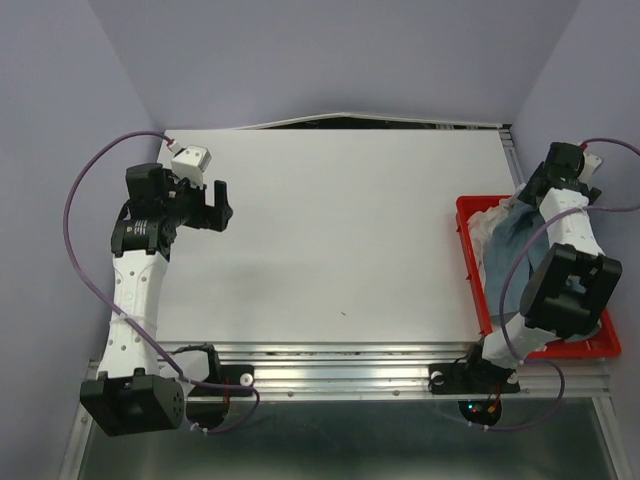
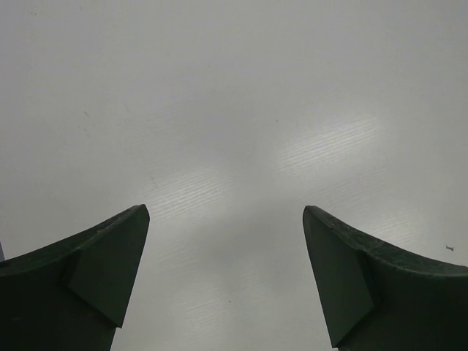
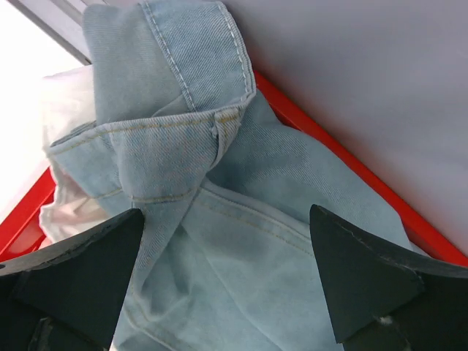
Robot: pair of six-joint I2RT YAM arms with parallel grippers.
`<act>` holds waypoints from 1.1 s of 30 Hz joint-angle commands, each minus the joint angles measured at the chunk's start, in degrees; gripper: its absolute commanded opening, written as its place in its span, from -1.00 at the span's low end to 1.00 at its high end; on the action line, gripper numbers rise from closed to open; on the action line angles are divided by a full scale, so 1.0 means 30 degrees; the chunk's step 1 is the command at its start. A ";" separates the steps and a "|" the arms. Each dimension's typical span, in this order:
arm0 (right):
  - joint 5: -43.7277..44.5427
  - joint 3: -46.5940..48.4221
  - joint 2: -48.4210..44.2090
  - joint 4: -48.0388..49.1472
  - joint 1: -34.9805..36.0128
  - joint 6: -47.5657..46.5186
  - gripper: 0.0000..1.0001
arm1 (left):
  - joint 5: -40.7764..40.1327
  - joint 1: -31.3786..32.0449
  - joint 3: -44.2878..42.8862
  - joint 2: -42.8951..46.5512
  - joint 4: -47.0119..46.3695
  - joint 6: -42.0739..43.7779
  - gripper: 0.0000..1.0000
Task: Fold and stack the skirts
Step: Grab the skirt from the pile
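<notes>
Crumpled light-blue denim skirts (image 1: 510,250) lie heaped in the red tray (image 1: 467,215) at the table's right edge. In the right wrist view the denim (image 3: 241,190) fills the frame, with a seamed waistband folded over on top and white cloth (image 3: 66,110) beside it. My right gripper (image 3: 223,292) hangs open just above this heap, its jaws wide apart with denim below the gap. My left gripper (image 1: 222,203) stands open over the bare white table at the far left; in its wrist view the left gripper (image 2: 227,281) shows nothing between the dark fingers (image 2: 102,270).
The white table top (image 1: 330,240) spans the middle. The tray's red rim (image 3: 351,157) runs along the purple wall. Purple walls close in on three sides. Purple cables loop beside both arms. A metal rail (image 1: 340,365) runs along the near edge.
</notes>
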State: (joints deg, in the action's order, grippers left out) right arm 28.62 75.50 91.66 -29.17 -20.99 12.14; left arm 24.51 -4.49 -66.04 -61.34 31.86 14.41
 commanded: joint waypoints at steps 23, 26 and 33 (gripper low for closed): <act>-0.6363 0.2309 -0.1303 0.3663 -0.0238 -0.1990 -0.61 | 0.0498 0.0032 -0.0048 0.1110 -0.1010 0.0409 0.97; -0.9094 0.3594 -0.3355 0.2460 -0.0238 -0.3633 -0.80 | 0.0969 0.0032 -0.0076 0.1228 -0.0805 0.0527 0.97; -1.6623 0.7668 -0.5444 -0.0032 -0.0238 -0.6184 -0.96 | 0.1936 0.0032 -0.0515 0.1141 -0.1037 0.0118 0.97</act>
State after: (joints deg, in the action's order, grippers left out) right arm -5.26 90.67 78.56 -29.54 -21.69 -1.04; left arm 27.62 -4.49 -66.15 -58.74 30.00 15.11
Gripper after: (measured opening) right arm 0.122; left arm 0.985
